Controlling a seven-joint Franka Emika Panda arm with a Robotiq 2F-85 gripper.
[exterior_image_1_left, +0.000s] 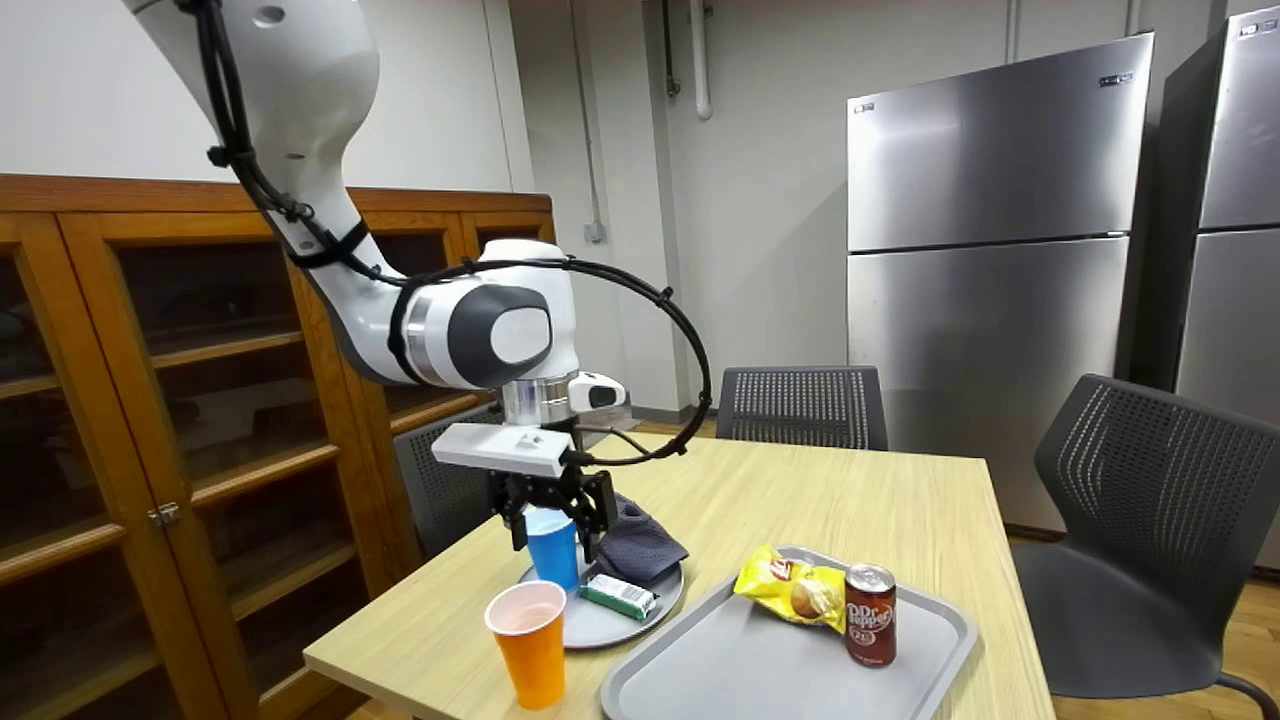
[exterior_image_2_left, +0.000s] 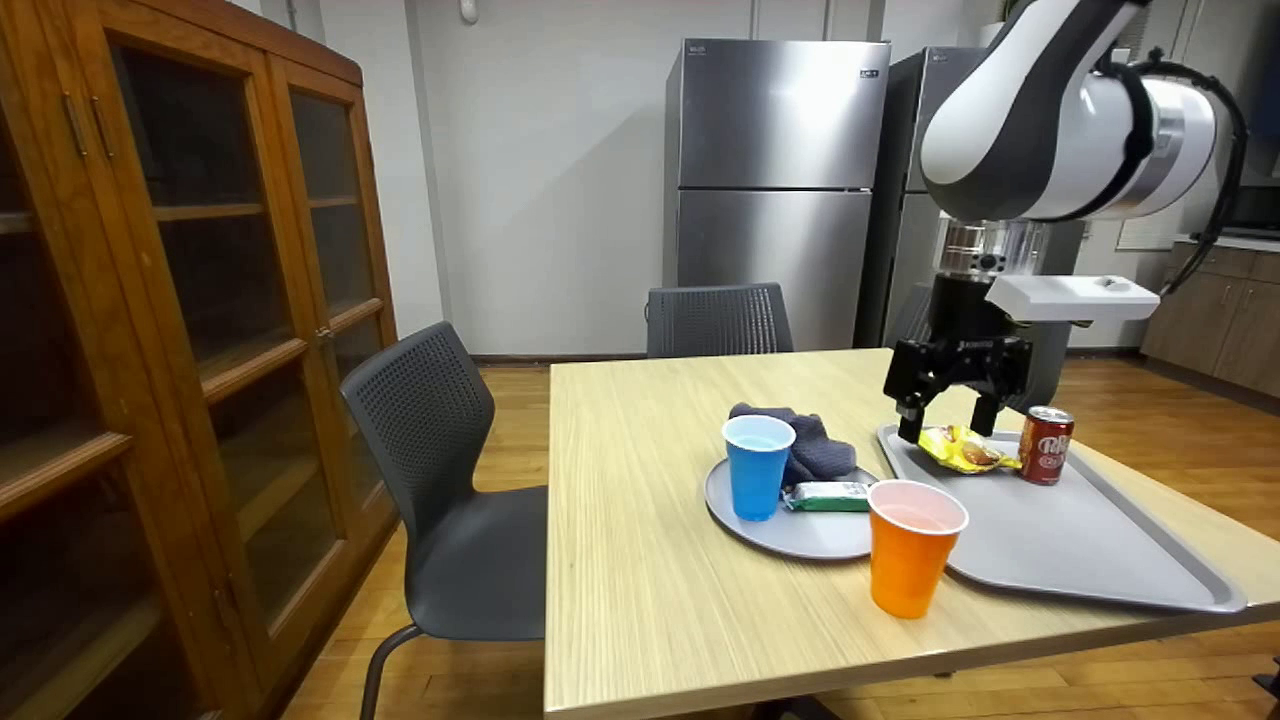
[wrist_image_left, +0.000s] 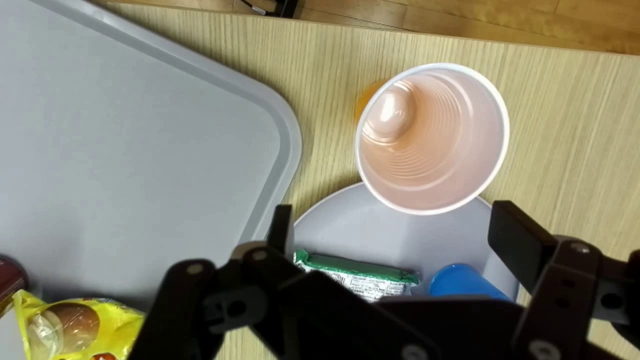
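My gripper (exterior_image_1_left: 555, 540) is open and empty, held above the table; it also shows in another exterior view (exterior_image_2_left: 947, 424). In the wrist view its fingers (wrist_image_left: 391, 225) stand wide apart over a round grey plate (wrist_image_left: 345, 212). On the plate are an upright blue cup (exterior_image_2_left: 757, 470), a green-and-white wrapped bar (wrist_image_left: 357, 275) and a dark grey cloth (exterior_image_1_left: 640, 540). The cloth is out of the wrist view, and the blue cup is partly hidden there. An orange cup (exterior_image_1_left: 535, 660) with a pale inside (wrist_image_left: 440, 140) stands upright on the table beside the plate.
A grey tray (exterior_image_2_left: 1080, 540) lies beside the plate. A yellow snack bag (exterior_image_1_left: 795, 588) and a Dr Pepper can (exterior_image_1_left: 870, 620) are on it. Dark chairs (exterior_image_1_left: 800, 408) stand around the table (exterior_image_2_left: 640, 560). A wooden cabinet (exterior_image_2_left: 200, 330) and steel refrigerators (exterior_image_2_left: 775, 150) stand behind.
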